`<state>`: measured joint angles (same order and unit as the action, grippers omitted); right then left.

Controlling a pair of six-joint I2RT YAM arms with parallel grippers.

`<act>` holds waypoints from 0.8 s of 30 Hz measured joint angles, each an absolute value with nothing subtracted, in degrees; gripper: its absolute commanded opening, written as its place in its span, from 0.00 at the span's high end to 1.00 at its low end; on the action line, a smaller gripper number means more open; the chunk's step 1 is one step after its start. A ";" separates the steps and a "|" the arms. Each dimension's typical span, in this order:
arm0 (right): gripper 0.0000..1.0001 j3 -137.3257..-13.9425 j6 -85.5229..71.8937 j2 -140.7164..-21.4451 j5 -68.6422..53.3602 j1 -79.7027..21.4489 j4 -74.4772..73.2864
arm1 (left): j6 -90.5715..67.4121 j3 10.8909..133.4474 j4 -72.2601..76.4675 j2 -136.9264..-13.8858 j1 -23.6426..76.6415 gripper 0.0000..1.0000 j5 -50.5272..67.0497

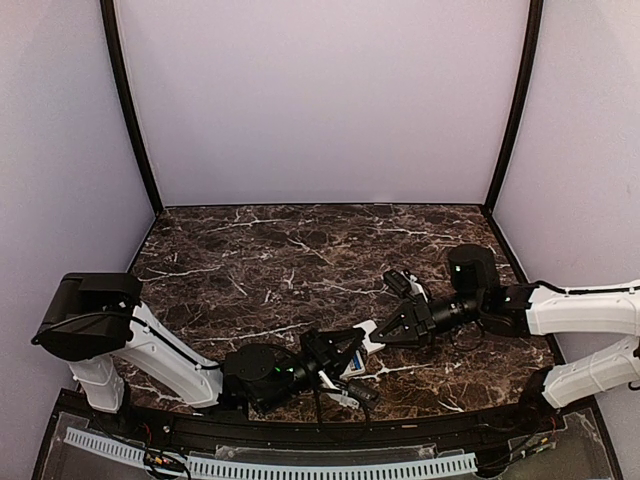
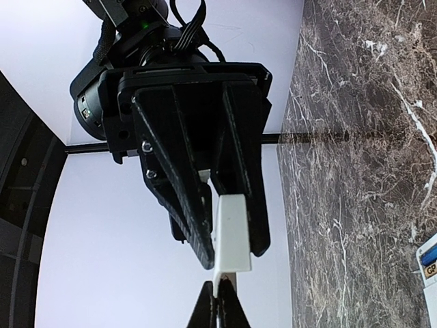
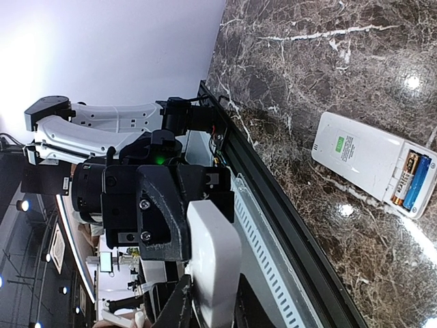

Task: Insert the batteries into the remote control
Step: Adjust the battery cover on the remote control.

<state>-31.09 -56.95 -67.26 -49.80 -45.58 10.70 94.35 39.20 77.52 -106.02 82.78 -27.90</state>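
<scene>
The left arm [image 1: 160, 350] and the right arm [image 1: 580, 310] both reach well above the near middle of the desk [image 1: 300, 250]. The left claw [image 1: 362, 342] and the right claw [image 1: 380, 331] meet tip to tip there, both pinching one white cover [image 2: 231, 232].

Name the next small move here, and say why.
Probably open one pincer, perhaps the right pincer, so the left pincer alone can carry the white cover to the remote control. Both appear shut on the cover, and the batteries already sit in the remote's open compartment.
</scene>
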 measured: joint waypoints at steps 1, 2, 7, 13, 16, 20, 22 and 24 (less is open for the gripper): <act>0.83 -31.03 -57.25 -67.29 -49.93 -45.56 11.00 | 94.35 39.20 77.62 -106.02 82.78 1.00 -27.90; 0.85 -30.94 -57.60 -67.31 -50.02 -45.50 11.38 | 94.35 39.20 77.71 -106.02 82.81 1.00 -27.90; 0.92 -30.72 -59.31 -67.92 -51.09 -45.10 13.76 | 94.35 39.11 77.89 -106.04 82.81 1.00 -28.27; 0.97 -30.04 -61.06 -68.36 -51.79 -44.86 16.03 | 94.35 38.96 78.04 -106.04 82.89 1.00 -28.58; 0.89 -29.65 -61.80 -68.36 -51.86 -44.88 16.97 | 94.35 38.96 78.08 -106.04 82.96 1.00 -28.84; 0.71 -29.54 -61.14 -68.36 -51.99 -44.88 16.84 | 94.21 39.00 78.24 -106.04 83.11 1.00 -28.97; 0.65 -29.80 -59.37 -67.85 -51.92 -44.99 15.42 | 93.65 38.96 78.08 -106.04 83.18 1.00 -28.93; 0.60 -31.38 -54.87 -66.26 -51.11 -44.99 10.48 | 92.29 38.76 78.00 -106.04 83.15 1.00 -28.36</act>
